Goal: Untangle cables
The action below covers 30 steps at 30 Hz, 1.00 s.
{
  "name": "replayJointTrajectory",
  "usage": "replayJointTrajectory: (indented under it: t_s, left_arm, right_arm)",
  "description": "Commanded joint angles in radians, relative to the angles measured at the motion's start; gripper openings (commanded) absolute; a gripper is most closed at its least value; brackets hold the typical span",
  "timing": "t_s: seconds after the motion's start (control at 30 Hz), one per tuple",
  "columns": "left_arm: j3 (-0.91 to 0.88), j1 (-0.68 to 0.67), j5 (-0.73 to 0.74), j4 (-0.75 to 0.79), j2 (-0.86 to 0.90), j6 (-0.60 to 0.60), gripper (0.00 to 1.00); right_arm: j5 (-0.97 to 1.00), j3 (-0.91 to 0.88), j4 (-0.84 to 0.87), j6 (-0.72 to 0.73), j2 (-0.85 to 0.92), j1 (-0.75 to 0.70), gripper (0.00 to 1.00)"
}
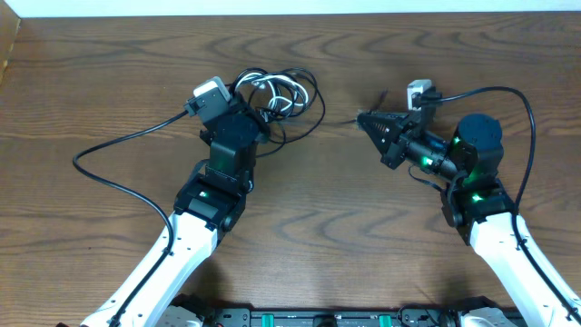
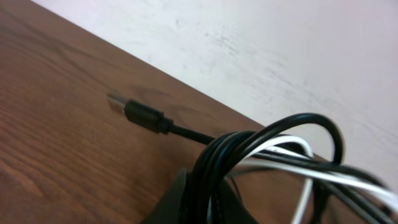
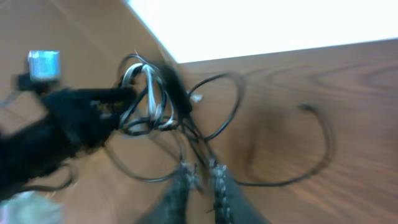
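Brown wood-grain table (image 1: 109, 73) fills your overhead view, with a pale wall (image 2: 280, 50) beyond its far edge. Your cables (image 1: 281, 95) lie as one loose tangle of thin loops right at the tip of the left gripper (image 1: 259, 116). Most strands are black and glossy. A white strand (image 2: 298, 149) is threaded through them.

From above, the tangle spreads sideways from the left gripper toward the right gripper (image 1: 363, 119), so its long axis runs roughly parallel to the far edge. Its widest black loop bulges out on that right side.

In the left wrist view the black strands bend down in a tight bundle over the left gripper, whose jaws are pressed together on them. From that bundle one black lead runs out in the air above the wood to a plug (image 2: 118, 104). The plug lies along a diagonal, its metal tip pointing away from the left gripper parallel to the far edge.

The right gripper points its tip at the left gripper, well apart from it. In the blurred right wrist view its fingers (image 3: 217, 183) stand close with a narrow gap, and a thin black strand leads from the tangle down to them. You cannot tell whether they pinch it. Another black strand arcs out in the air above the wood on the side away from the left gripper.
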Motion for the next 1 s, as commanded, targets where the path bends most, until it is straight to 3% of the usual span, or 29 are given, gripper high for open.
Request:
replayJointTrajectory:
  t_s: [0.0, 0.07, 0.13, 0.33, 0.47, 0.6, 0.77, 0.8, 0.83, 0.87, 0.97]
  left_arm:
    - [0.014, 0.005, 0.041, 0.013, -0.015, 0.009, 0.08]
    - [0.014, 0.005, 0.159, 0.035, -0.015, 0.085, 0.08]
    - [0.014, 0.005, 0.283, 0.063, -0.015, 0.180, 0.08]
    - [0.014, 0.005, 0.646, 0.116, -0.015, 0.469, 0.08]
    - [0.014, 0.005, 0.777, 0.127, -0.014, 0.528, 0.08]
    - [0.014, 0.005, 0.821, 0.159, -0.015, 0.528, 0.08]
    - [0.014, 0.005, 0.853, 0.225, -0.015, 0.528, 0.08]
    - [0.014, 0.005, 0.853, 0.235, -0.015, 0.528, 0.08]
    - [0.014, 0.005, 0.853, 0.239, -0.015, 0.528, 0.08]
    - [0.014, 0.005, 0.854, 0.242, -0.015, 0.528, 0.08]
    - [0.014, 0.005, 0.854, 0.242, -0.015, 0.527, 0.08]
  right_arm:
    - [0.096, 0.014, -0.020, 0.028, -0.005, -0.007, 0.41]
    - [0.096, 0.014, -0.023, 0.027, -0.005, -0.007, 0.68]
    - [0.096, 0.014, -0.022, 0.027, -0.005, -0.007, 0.84]
    - [0.088, 0.014, -0.025, 0.024, -0.005, -0.007, 0.96]
    - [0.035, 0.014, -0.008, -0.008, -0.005, -0.007, 0.98]
    - [-0.073, 0.014, 0.035, -0.071, -0.005, -0.006, 0.92]
    - [-0.158, 0.014, 0.047, -0.146, -0.005, -0.006, 0.73]
    - [-0.171, 0.014, 0.047, -0.157, -0.005, -0.006, 0.63]
    - [-0.178, 0.014, 0.047, -0.163, -0.005, -0.006, 0.60]
    - [-0.182, 0.014, 0.047, -0.167, -0.005, -0.006, 0.49]
    - [-0.182, 0.014, 0.047, -0.167, -0.005, -0.006, 0.33]
